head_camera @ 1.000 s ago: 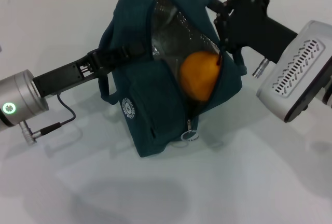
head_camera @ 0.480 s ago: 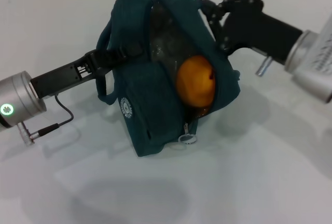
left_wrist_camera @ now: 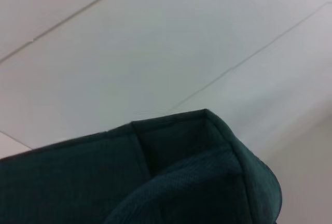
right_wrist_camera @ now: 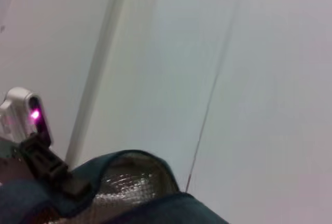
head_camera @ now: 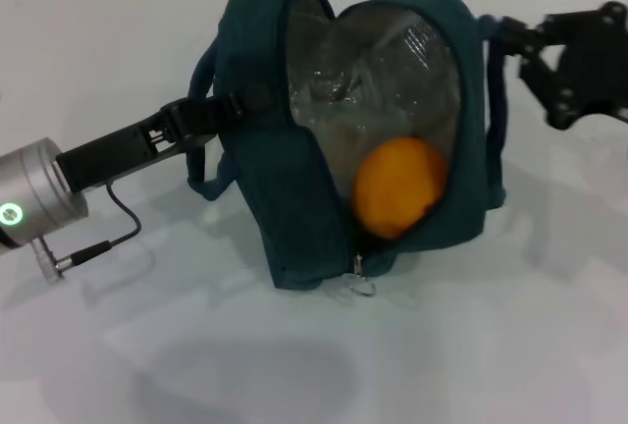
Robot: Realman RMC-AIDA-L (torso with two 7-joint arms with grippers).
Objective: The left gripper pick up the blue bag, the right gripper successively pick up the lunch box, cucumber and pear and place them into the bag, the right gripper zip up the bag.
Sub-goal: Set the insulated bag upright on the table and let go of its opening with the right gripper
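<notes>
Blue bag [head_camera: 294, 198] gaping open on tabletop [head_camera: 491, 345], pear [head_camera: 397, 186] inside.
Left gripper [head_camera: 228, 110] clamps bag's side; right gripper [head_camera: 515, 46] at far edge, gripping the handle.

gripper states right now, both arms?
left gripper: shut on the blue bag, at its left side.
right gripper: shut on the bag's right handle.

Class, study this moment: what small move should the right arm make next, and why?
Probably keep pulling the bag's handle to the right. The pear already sits inside the blue bag, whose mouth gapes open while the left gripper holds its side.
</notes>
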